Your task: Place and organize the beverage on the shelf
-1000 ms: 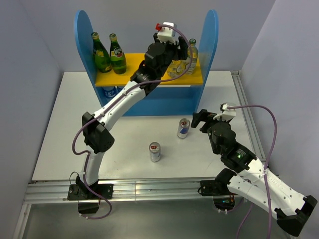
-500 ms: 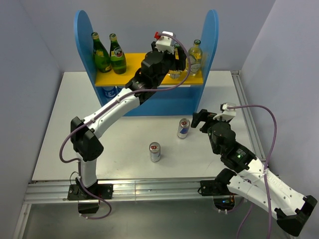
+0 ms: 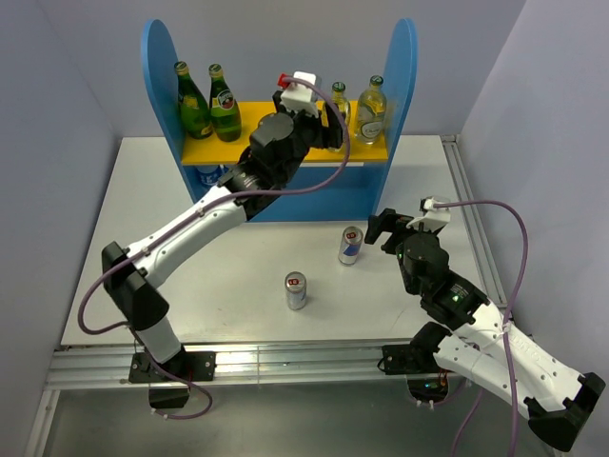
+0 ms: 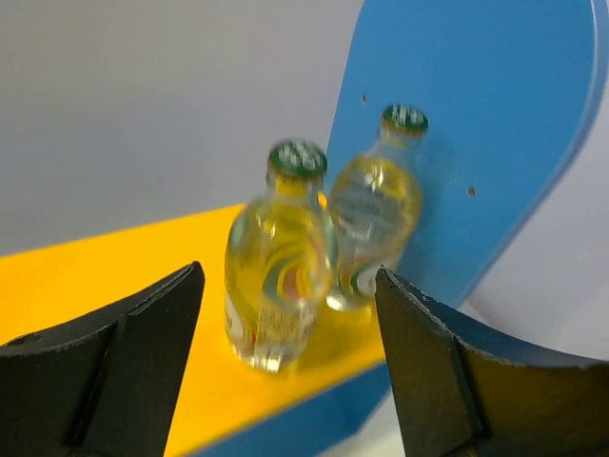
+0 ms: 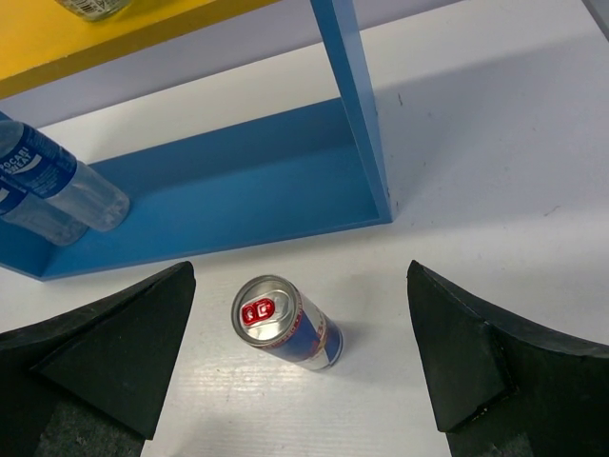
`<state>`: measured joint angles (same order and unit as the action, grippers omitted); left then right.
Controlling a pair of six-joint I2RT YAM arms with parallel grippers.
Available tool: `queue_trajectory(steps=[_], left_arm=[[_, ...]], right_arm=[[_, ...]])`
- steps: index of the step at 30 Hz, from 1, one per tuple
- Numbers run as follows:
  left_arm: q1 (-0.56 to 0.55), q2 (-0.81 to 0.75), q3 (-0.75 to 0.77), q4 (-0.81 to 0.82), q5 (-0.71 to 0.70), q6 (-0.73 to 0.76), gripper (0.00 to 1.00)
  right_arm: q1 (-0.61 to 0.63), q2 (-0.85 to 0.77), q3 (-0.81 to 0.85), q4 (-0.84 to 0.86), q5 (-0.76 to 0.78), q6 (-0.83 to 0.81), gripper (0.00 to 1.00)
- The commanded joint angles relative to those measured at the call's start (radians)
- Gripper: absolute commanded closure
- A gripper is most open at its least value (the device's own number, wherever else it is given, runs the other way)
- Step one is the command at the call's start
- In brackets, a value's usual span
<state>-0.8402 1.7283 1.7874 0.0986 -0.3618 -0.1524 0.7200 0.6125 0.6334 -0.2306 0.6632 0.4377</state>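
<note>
left and right jaws spread empty; water bottle [image 5: 76,190] label reads "pocari".

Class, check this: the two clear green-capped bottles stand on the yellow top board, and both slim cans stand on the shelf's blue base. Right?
No. The clear bottles are placed as stated, but the silver-red can and blue-silver can stand on the white table, in front of the shelf; see the top external view.
</note>
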Motion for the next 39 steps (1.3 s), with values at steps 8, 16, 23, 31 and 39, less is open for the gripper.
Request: queue_trajectory(steps=[8, 16, 23, 31, 39], left_arm=[[-0.238, -0.508, -0.527, -0.096, -0.227, -0.103, 0.21], [-0.491, -0.826, -0.948, -0.278, -0.333, -0.404, 0.21], [-0.615, -0.773, -1.108, -0.232, -0.445, -0.555, 0.22], [-0.731, -0.544, -1.138, -0.177, -0.601, -0.676, 0.21], [-0.714, -0.336, -1.165, -0.03, -0.66, -0.659, 0.2]], right_arm=[[0.001, -0.004, -0.006, 0.025, 0.021, 0.007, 0.01], [0.001, 0.032, 0.002, 0.037, 0.01, 0.009, 0.01], [0.001, 0.058, 0.011, 0.034, 0.022, 0.009, 0.01], [0.001, 0.035, 0.0, 0.02, 0.035, 0.012, 0.01], [0.001, 0.01, -0.006, 0.017, 0.038, 0.016, 0.01]])
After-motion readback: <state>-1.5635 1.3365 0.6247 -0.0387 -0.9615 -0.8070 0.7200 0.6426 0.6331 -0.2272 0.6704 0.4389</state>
